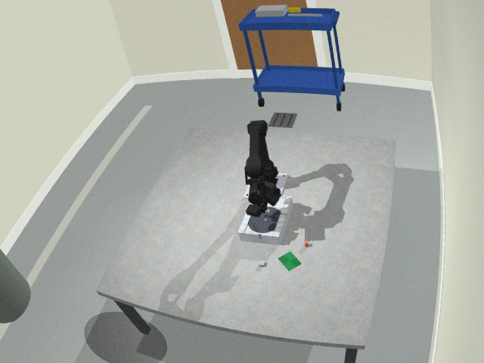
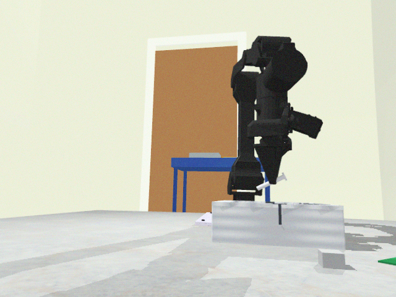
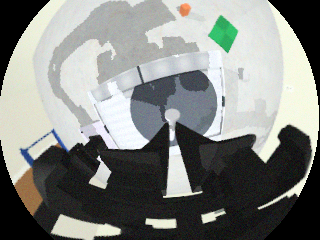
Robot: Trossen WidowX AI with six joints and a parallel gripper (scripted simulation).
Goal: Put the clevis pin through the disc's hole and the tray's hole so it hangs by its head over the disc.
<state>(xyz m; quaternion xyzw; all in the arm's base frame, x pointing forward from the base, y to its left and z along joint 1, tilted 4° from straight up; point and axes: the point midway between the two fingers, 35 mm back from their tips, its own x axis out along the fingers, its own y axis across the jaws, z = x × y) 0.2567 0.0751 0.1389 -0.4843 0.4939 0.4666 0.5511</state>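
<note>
Fingers of the gripper (image 2: 271,182) (image 3: 172,129): clamped on the clevis pin (image 2: 279,178) (image 3: 172,116), one tip on each side of its shank. Pin is tilted, well off upright; in the exterior view the head end is the higher one, to the right of the fingertips, and the plain end slopes down to the left. Pin and fingertips are in the air above the steel tray (image 1: 259,237) (image 2: 276,225) (image 3: 175,67), with a gap between pin and tray top in the exterior view. Pin is in neither hole.

Disc (image 1: 262,223) (image 3: 197,117): dark, lying flat inside the rimmed tray, shadows across its face. A small pale spot shows near its middle in the top view, probably the hole, though the view is too coarse to be sure. The tray's pin hole cannot be made out.

Tray rests on the table (image 1: 203,249) (image 2: 105,252) (image 3: 250,100); a dark slot marks its near wall. Behind it, partly hidden by the arm (image 1: 257,156) (image 2: 271,105), lies a pale plate (image 1: 284,180) (image 2: 203,219) (image 3: 99,134) with small dark spots.

Elsewhere on the table, beyond the slotted wall: a small grey block (image 1: 262,264) (image 2: 331,258) (image 3: 242,73), a green square (image 1: 290,261) (image 2: 388,261) (image 3: 223,33), a small orange piece (image 1: 306,243) (image 3: 185,9). All three stand apart from the tray.
</note>
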